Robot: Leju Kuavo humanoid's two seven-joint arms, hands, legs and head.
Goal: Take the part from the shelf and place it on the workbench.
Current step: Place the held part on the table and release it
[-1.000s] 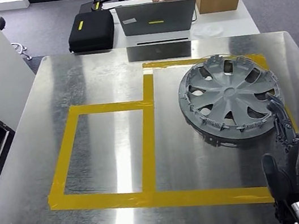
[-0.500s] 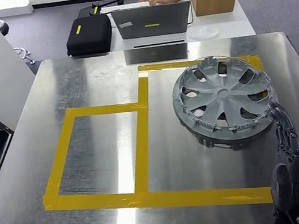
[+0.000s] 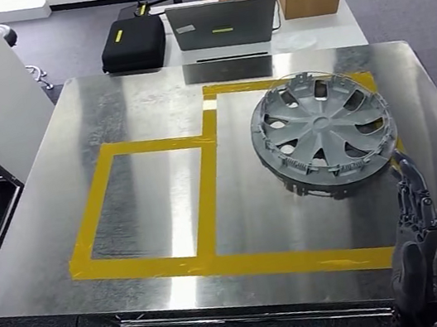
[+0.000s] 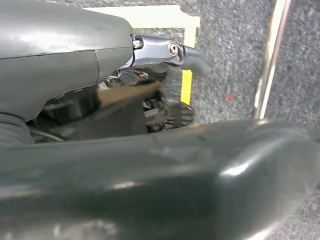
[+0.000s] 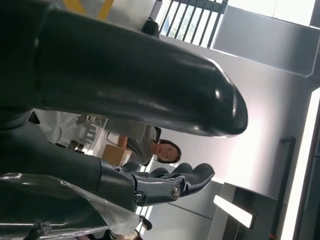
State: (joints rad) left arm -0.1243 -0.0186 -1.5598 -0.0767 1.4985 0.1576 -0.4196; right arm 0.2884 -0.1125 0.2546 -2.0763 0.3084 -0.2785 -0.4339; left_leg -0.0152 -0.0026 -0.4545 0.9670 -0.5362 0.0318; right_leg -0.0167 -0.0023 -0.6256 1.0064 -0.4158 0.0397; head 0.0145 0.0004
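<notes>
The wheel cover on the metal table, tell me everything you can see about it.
The wheel cover is a round grey hubcap that looks like plastic, with curved spokes, dark openings between them and small clips around its rim. It lies flat, face up, on the steel workbench, inside the right yellow-taped box. Nothing holds it; the right hand hangs open just off its near edge.

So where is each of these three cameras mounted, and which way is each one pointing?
Head view: high on the body, looking down at the metal workbench and wheel cover; the right hand shows.
Left wrist view: behind the left hand, facing grey carpet with yellow tape.
Right wrist view: behind the right hand, tilted up toward a seated person and cardboard box.
Head and right wrist views share person, box and hand.
</notes>
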